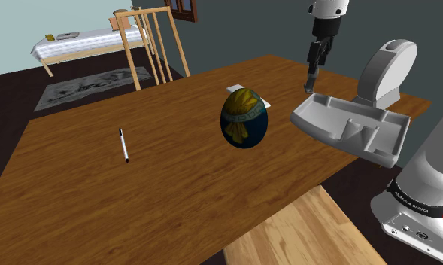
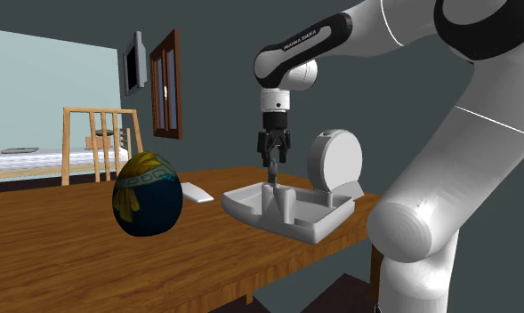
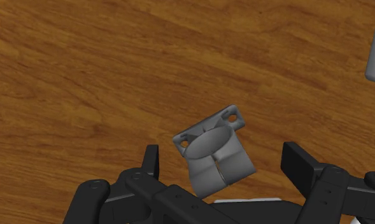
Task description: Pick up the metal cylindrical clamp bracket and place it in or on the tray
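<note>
Gripper: pointed straight down, recorded over the table just beyond the far rim of the tray.
Fingers: spread wide; a gap is seen on each side of the part between them, so nothing is pinched.
Clamp bracket: grey, a short ring with a flat two-hole flange. It is found tilted between the fingers and untouched by either, above the table just beyond the tray's far rim. Whether it rests on anything cannot be told.
Tray: pale grey with moulded compartments, set at the edge of the wooden table nearest the stand.
Rounded object: white-grey, noted upright just behind the tray.
Egg: dark blue with a yellow pattern, placed near the tray toward the shoulder view's left.
White flat piece: laid on the table behind the egg, near the tray.
Pen: laid well apart from the tray, beyond the egg.
Chair: wooden, placed well apart from the tray, past the table's far edge.
</note>
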Controlling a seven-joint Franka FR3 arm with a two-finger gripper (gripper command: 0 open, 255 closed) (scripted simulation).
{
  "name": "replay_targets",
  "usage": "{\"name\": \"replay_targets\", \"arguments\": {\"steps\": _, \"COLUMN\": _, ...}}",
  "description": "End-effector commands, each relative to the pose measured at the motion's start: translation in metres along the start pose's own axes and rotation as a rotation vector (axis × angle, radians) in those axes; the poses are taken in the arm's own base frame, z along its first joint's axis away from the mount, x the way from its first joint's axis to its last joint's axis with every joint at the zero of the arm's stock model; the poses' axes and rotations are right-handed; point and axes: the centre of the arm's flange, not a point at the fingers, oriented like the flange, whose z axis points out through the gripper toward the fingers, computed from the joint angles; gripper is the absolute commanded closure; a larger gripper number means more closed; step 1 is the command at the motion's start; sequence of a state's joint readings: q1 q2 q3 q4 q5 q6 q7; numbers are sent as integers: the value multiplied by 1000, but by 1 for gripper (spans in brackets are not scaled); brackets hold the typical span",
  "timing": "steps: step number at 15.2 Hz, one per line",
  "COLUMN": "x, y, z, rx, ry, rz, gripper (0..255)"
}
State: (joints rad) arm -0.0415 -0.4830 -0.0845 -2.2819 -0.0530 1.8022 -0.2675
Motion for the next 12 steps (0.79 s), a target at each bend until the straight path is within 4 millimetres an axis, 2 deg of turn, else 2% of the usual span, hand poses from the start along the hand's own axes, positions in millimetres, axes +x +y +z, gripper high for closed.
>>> {"name": "replay_targets", "arguments": {"steps": 1, "x": 0, "y": 0, "z": 1, "rx": 0, "ry": 0, "rz": 0, "gripper": 0}}
{"name": "replay_targets", "arguments": {"steps": 5, "x": 0, "y": 0, "z": 1, "rx": 0, "ry": 0, "rz": 0, "gripper": 0}}
{"name": "replay_targets", "arguments": {"steps": 6, "x": 0, "y": 0, "z": 1, "rx": 0, "ry": 0, "rz": 0, "gripper": 255}}
{"name": "replay_targets", "arguments": {"steps": 12, "x": 1, "y": 0, "z": 1, "rx": 0, "ry": 0, "rz": 0, "gripper": 255}}
